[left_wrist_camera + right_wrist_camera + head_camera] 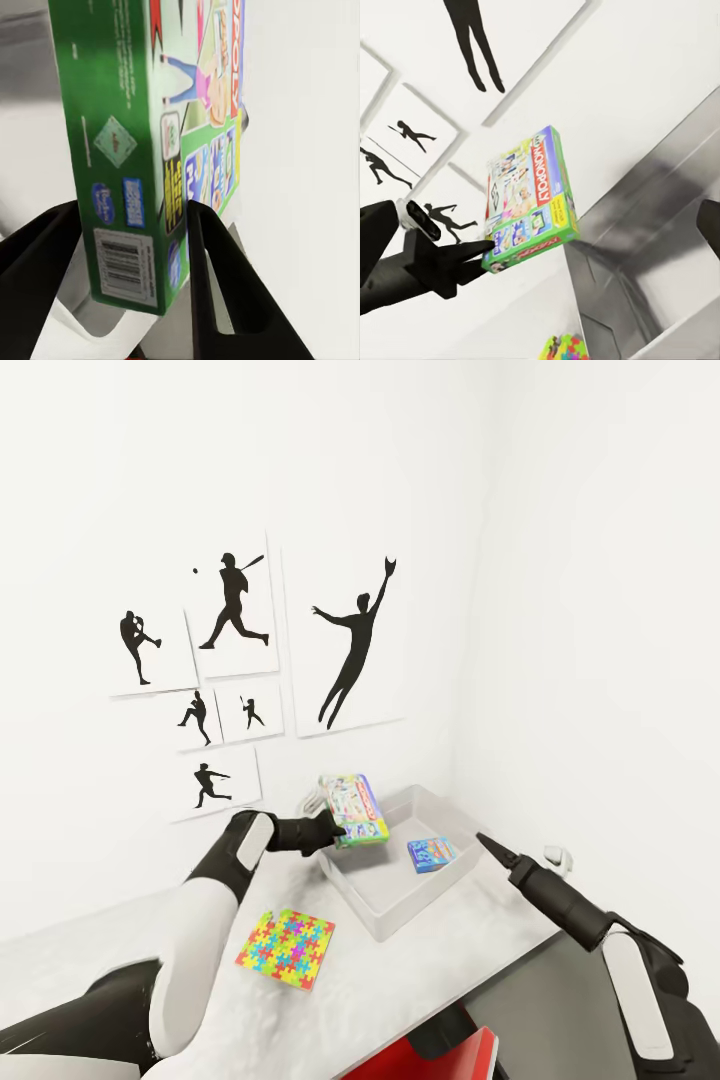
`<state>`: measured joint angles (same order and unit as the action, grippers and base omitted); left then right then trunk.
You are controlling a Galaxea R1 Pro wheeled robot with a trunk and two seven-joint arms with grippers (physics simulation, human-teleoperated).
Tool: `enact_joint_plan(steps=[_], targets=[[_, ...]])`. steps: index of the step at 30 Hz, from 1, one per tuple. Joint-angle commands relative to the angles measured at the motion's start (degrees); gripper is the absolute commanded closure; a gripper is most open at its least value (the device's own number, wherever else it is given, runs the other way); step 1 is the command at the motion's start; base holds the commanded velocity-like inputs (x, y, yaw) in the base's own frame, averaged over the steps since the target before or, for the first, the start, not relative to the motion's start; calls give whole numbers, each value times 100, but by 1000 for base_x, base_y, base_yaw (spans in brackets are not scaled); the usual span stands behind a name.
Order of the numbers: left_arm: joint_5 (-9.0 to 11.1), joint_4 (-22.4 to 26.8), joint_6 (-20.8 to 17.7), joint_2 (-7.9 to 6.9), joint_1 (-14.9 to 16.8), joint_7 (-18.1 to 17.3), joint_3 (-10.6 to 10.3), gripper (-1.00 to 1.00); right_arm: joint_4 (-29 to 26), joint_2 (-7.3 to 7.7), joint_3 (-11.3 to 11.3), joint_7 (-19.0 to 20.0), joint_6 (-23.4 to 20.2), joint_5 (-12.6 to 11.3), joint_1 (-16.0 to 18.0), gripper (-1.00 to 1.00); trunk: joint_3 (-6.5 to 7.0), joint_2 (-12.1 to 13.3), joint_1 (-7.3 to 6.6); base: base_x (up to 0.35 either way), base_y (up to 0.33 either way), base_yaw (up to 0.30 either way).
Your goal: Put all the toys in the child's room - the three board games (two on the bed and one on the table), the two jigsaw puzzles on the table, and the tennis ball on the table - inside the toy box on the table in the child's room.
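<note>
My left gripper point(340, 828) is shut on a white-green-yellow board game point(353, 811), held on edge above the far-left rim of the toy box point(372, 912). Up close, both fingers clamp the board game point(127, 150) on its green side. The toy box is a pale grey open bin on the table point(190, 930), and a blue board game point(432, 854) lies inside it. One jigsaw puzzle point(286, 948) lies flat on the table in front of the box. My right gripper point(483, 841) hovers open and empty by the box's right side; one fingertip point(709, 225) shows at each side edge of the picture.
White walls meet in a corner just behind the toy box, and black baseball silhouette posters point(232, 660) hang on the left wall. A small white object point(556, 855) sits on the table right of the box. A red seat point(440, 1060) stands below the table's front edge.
</note>
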<state>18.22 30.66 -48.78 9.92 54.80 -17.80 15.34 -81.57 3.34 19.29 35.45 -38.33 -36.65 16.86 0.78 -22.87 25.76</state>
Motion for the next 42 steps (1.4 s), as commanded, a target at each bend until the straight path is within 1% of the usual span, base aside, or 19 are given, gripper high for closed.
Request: enact_joint_plan(steps=[1, 2, 6, 14, 19, 23, 25, 27, 28, 31, 32, 35, 42], targets=[[71, -67, 32, 8, 4, 37, 50, 100, -2, 0, 30, 40, -39, -26, -5, -100, -2, -5, 2, 0, 0, 0], [165, -197, 175, 8, 4, 167, 49, 100, -4, 0, 93, 94, -38, -26, -16, -100, -2, -5, 2, 0, 0, 0], [315, -523, 571, 8, 5, 496, 48, 100, -7, 0, 279, 224, -35, -26, -30, -100, -2, -5, 2, 0, 0, 0], [353, -952, 1019, 8, 10, 598, 35, 100, -4, -9, 337, 329, -19, -23, -34, -100, -3, -5, 2, 0, 0, 0], [357, -1020, 1049, 8, 12, 563, 31, 100, 6, -9, 340, 331, -17, -28, -34, -100, -24, -5, 2, 0, 0, 0], [385, -998, 1013, 8, 12, 546, 26, 100, 14, -9, 346, 331, -20, -32, -34, -100, -58, -5, 2, 0, 0, 0], [489, -972, 933, 8, 13, 543, 24, 100, 16, -9, 350, 333, -25, -33, -34, -100, -76, -5, 2, 0, 0, 0], [632, -839, 751, 8, 13, 541, 23, 100, 12, -9, 354, 335, -31, -34, -34, -100, -95, -5, 2, 0, 0, 0], [664, -783, 689, 8, 13, 541, 22, 100, 12, -9, 354, 336, -31, -34, -34, -100, -104, -5, 2, 0, 0, 0], [754, -470, 324, 8, 17, 541, 22, 100, 10, -6, 356, 339, -37, -40, -34, -100, -132, -5, 2, 0, 0, 0], [771, -367, 200, 8, 16, 540, 22, 100, 10, -4, 356, 339, -39, -41, -34, -100, -141, -5, 2, 0, 0, 0], [795, -209, -3, 8, 24, 549, 17, 100, 8, -2, 356, 343, -42, -43, -34, -100, -169, -5, 2, 0, 0, 0], [806, -119, -305, 8, 190, 557, 13, 100, -7, -1, 366, 348, -56, -71, -34, -100, -235, -5, 2, 0, 0, 0]])
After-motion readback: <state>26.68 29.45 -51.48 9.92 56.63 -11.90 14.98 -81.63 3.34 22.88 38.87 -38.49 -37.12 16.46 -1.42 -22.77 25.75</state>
